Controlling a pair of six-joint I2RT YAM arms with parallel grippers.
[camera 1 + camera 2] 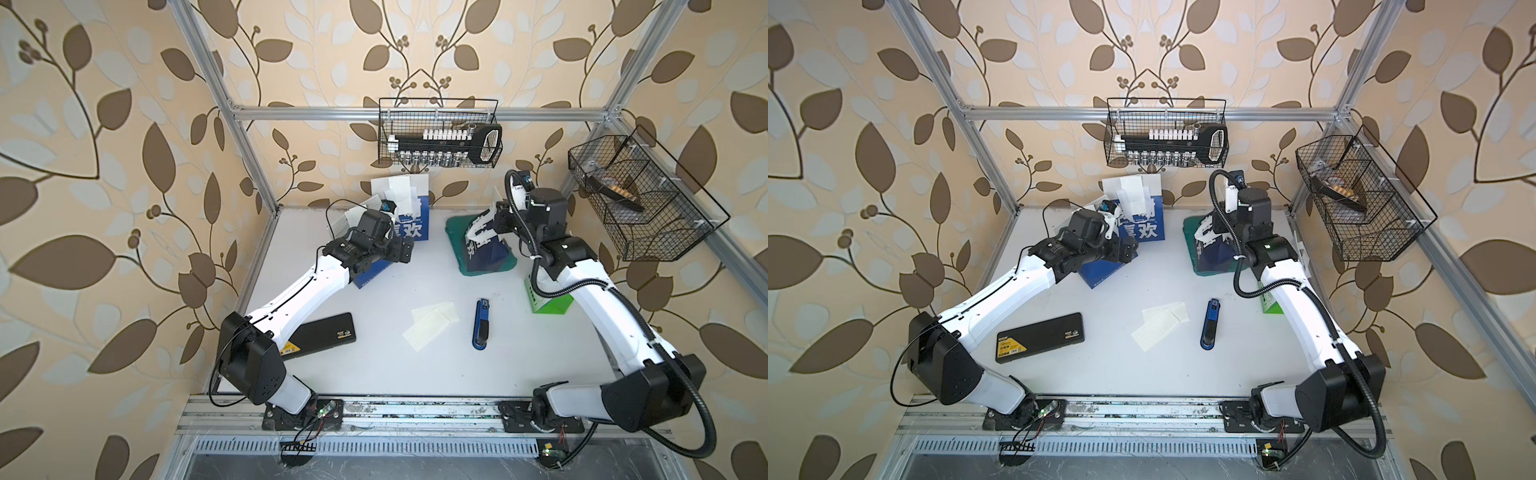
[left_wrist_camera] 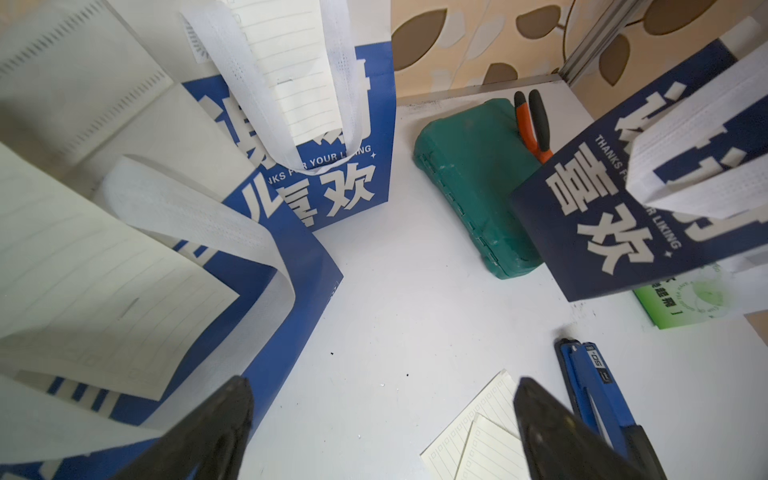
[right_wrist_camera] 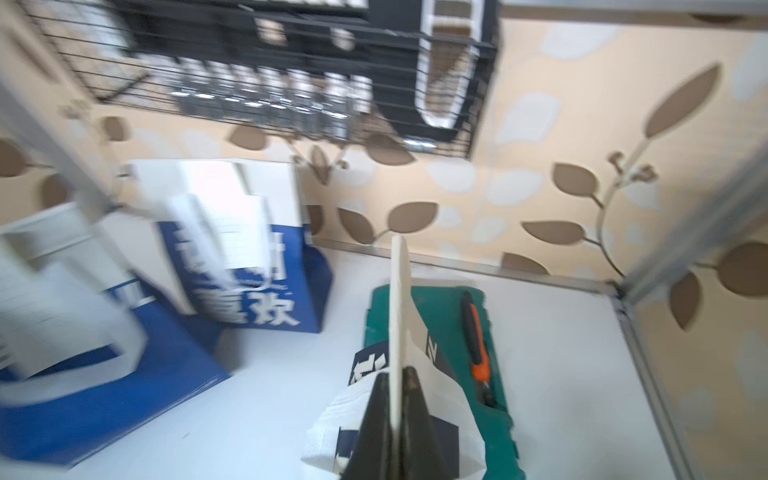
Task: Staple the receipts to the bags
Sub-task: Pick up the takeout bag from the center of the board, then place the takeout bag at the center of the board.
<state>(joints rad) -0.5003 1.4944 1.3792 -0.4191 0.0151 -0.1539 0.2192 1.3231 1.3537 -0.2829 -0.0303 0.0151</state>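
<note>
We see a white table (image 1: 374,365) walled by leaf wallpaper (image 1: 83,166), with two blue-and-white bags (image 1: 409,230) at the back. The navy bag (image 3: 363,368) sits on the green case (image 3: 440,307); right over it our right gripper (image 3: 397,376) pinches the bag (image 3: 400,299) edge-on. Our left gripper (image 2: 382,415) gapes wide by the blue-and-white bags, with the loose receipts (image 2: 478,432) and the blue stapler (image 2: 590,386) just beside it.
</note>
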